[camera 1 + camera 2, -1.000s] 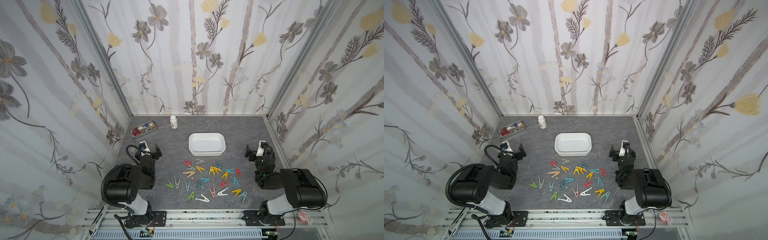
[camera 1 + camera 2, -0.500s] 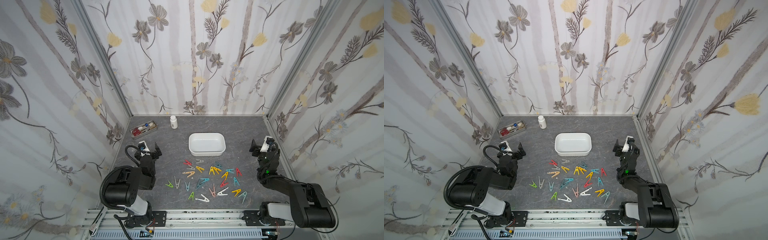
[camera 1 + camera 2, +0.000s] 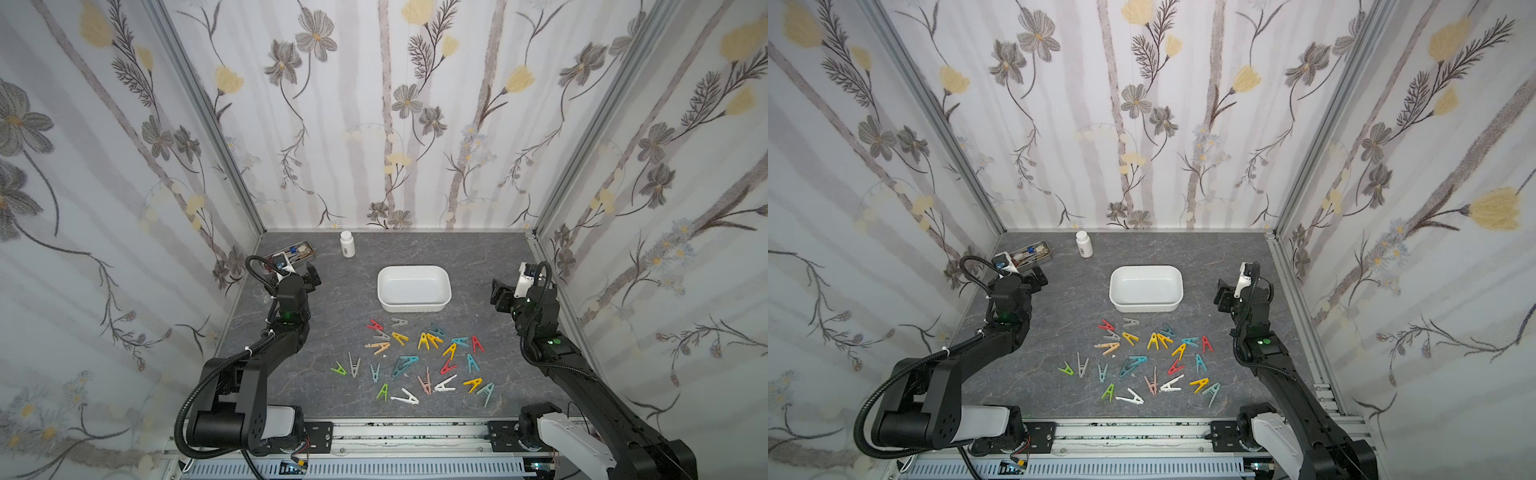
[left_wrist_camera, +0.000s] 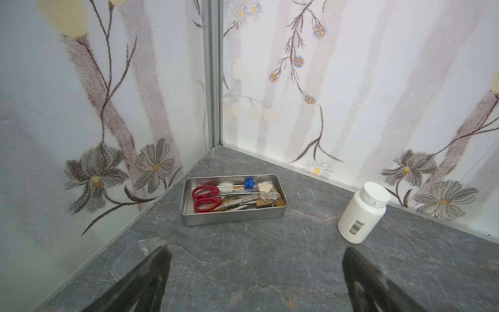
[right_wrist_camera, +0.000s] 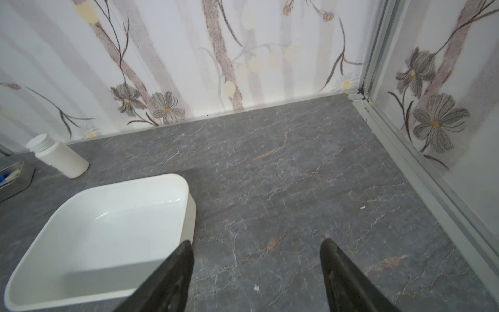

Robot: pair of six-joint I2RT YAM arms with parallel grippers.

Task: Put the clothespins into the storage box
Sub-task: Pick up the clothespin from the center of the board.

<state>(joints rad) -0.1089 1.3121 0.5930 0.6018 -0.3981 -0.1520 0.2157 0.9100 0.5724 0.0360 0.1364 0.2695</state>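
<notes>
White storage box [image 3: 413, 306] stands near clothespins [image 3: 405, 365]; left fingers [image 4: 145, 278], right fingers [image 5: 167, 281] spread apart.

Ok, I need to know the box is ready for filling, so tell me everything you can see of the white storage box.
The storage box is a white, glossy, plastic-looking rectangular tub with rounded corners and low walls. It has no lid and is empty. It sits upright and flat on the grey table, near the middle, its long side facing the front. The clothespins lie scattered just in front of it, none touching; only the table touches it.
</notes>
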